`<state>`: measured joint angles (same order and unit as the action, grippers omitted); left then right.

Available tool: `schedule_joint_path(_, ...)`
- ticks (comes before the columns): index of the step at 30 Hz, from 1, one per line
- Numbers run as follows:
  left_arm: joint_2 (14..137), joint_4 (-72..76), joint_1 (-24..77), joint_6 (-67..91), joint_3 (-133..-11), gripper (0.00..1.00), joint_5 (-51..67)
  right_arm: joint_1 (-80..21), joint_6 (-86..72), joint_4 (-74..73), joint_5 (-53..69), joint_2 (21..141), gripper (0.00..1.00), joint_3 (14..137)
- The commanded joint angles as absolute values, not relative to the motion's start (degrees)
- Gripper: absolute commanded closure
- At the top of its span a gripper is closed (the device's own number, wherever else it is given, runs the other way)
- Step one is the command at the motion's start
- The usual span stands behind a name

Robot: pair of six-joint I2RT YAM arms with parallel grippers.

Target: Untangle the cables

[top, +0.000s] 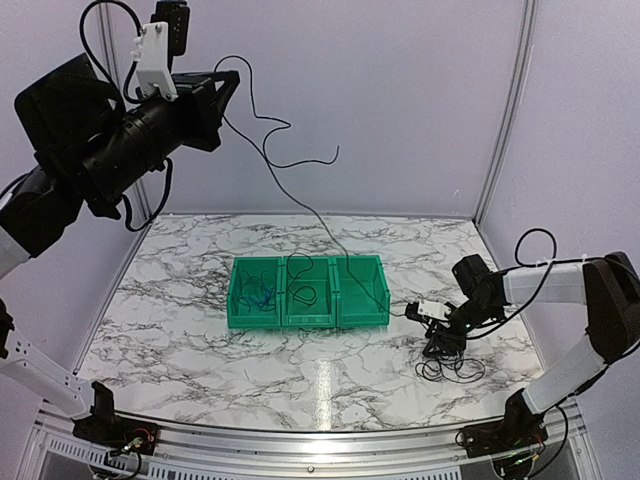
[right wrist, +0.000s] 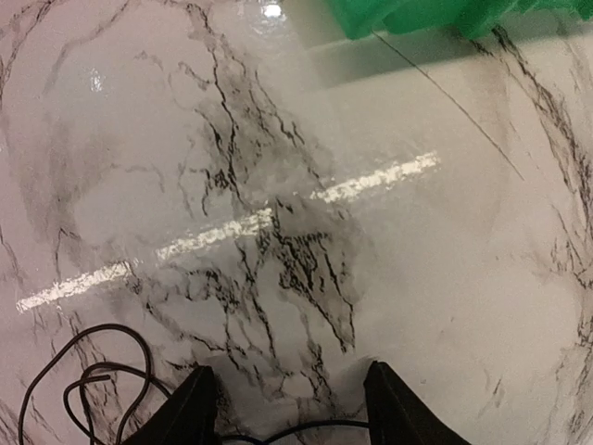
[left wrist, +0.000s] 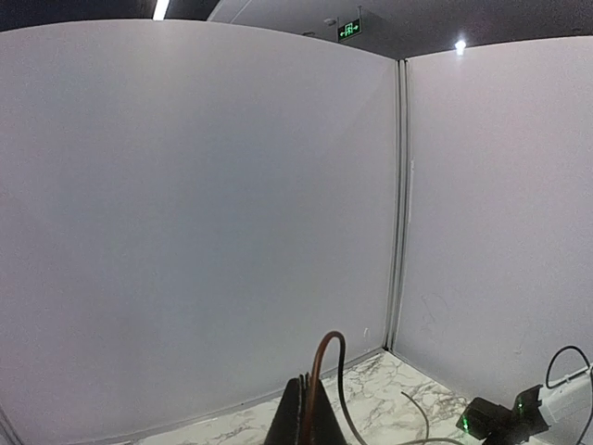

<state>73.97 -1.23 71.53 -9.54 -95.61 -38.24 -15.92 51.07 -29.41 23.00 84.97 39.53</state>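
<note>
several thin cables (top: 452, 368) lie in a loose black knot of coils on the marble table (top: 170, 310), right of the green bin (top: 340, 318) and just beside the right gripper (top: 440, 338), as i watch from the remote station. one black strand (top: 312, 214) runs from that knot, appears to cross the bin's right compartment, and climbs steeply to the left gripper (top: 222, 92), raised high at the left; its free end curls in the air beside the grip. a blue cord (top: 258, 295) sits in the bin's left compartment and a small black coil (top: 305, 293) in the middle one. the left fingers (left wrist: 295, 417) look pressed together on the strand in the wrist view. the right fingers (right wrist: 190, 413) stand well apart, low over the table, with a bit of cable crossing between them at the frame's bottom edge; i cannot tell whether it is pinned. i judge these cords very light, limp and springy: they will hold their curl, slip through a slack pinch and drag neighbours along when pulled. best hold, as i see it, is on a single strand near where it leaves the knot, with the heap weighted down, not in the middle of the coils.
</note>
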Motion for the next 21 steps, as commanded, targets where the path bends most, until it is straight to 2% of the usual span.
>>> schedule_joint_path(1,76.15,-5.48,71.28,-13.07,-98.73,1.0,-41.43,-14.35,50.36,-34.16,22.56,83.14,0.44,39.46)
schedule_joint_path(7,78.35,-5.78,71.09,-14.35,-102.84,1.0,-42.23,-13.6,52.06,-38.99,28.26,80.31,0.4,41.91)
schedule_joint_path(13,83.69,-6.72,70.93,-15.38,-108.33,1.0,-41.64,-13.62,53.92,-45.89,38.23,73.16,0.25,47.23)
schedule_joint_path(15,85.33,-6.62,70.85,-15.91,-111.09,1.0,-41.81,-13.62,53.64,-44.8,37.77,71.42,0.21,46.57)
schedule_joint_path(21,90.42,-6.39,70.82,-21.45,-123.84,1.0,-42.54,-13.54,53.26,-41.55,32.8,71.97,0.2,42.69)
